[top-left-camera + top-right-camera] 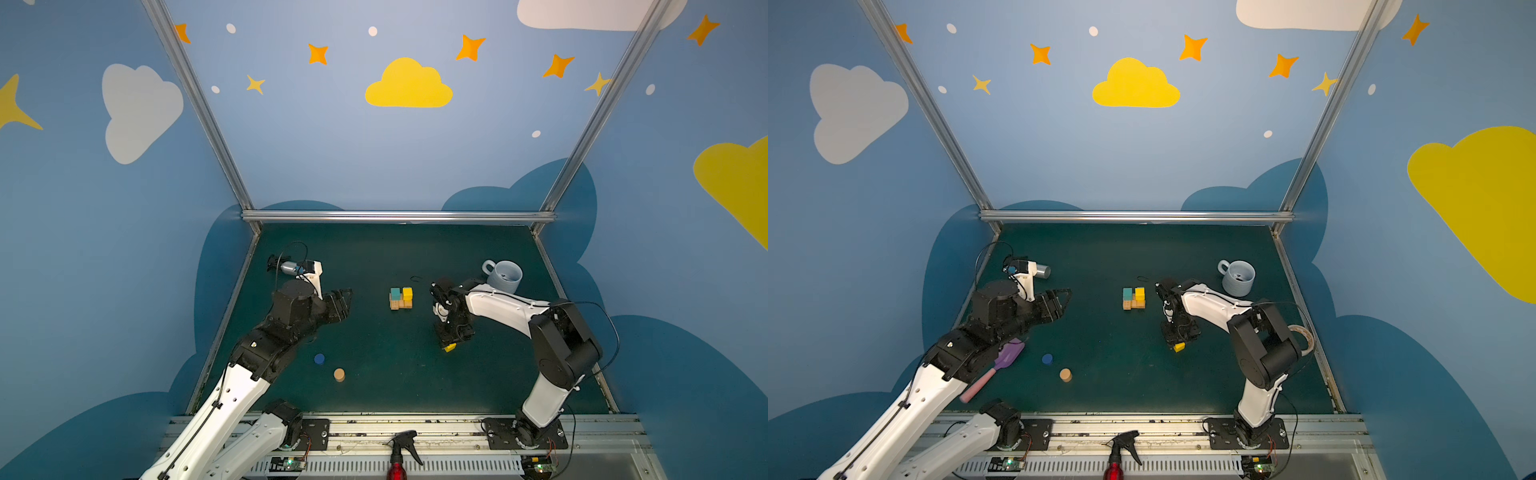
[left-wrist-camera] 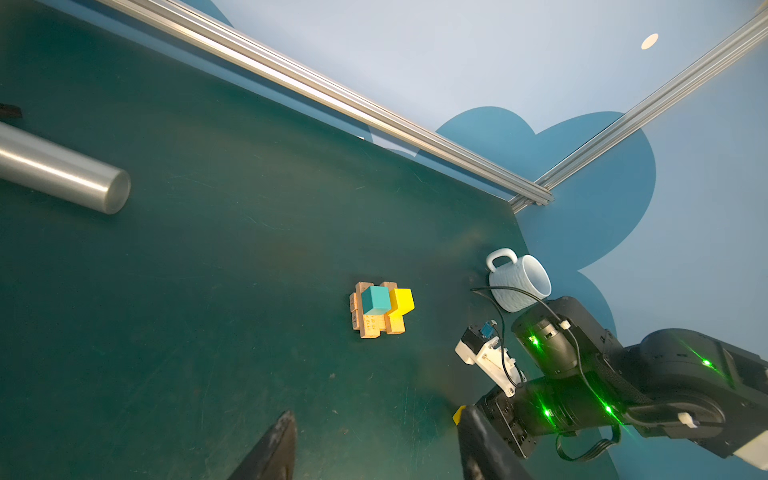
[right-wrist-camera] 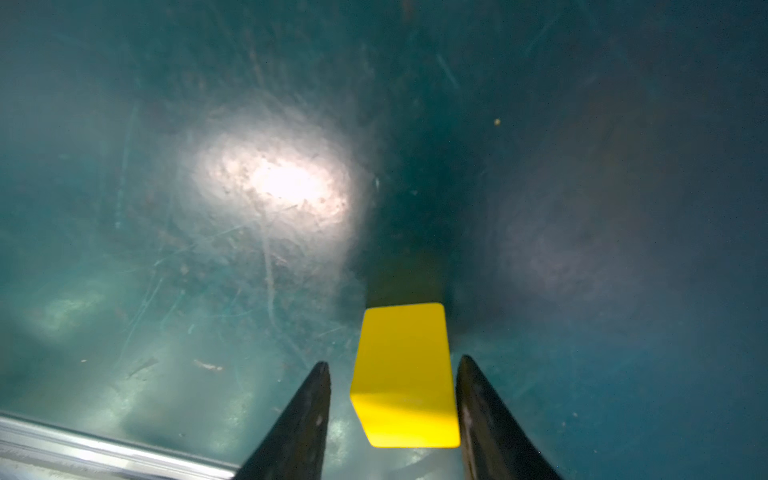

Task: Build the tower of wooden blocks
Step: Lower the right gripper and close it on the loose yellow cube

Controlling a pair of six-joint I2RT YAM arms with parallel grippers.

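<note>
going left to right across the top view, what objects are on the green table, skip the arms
silver bottle → blue cylinder → tan cylinder → block stack → loose yellow cube → pale mug

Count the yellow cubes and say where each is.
2. One yellow cube sits on the plank stack beside the teal cube; the second yellow cube is between the fingers of the right hand. No others show.

Tan planks (image 1: pixel 400 306) carry a teal cube (image 1: pixel 395 293) and yellow cube (image 1: pixel 407 293), with a second yellow cube (image 1: pixel 449 347), blue cylinder (image 1: pixel 319 358) and tan cylinder (image 1: pixel 339 374) apart.
</note>
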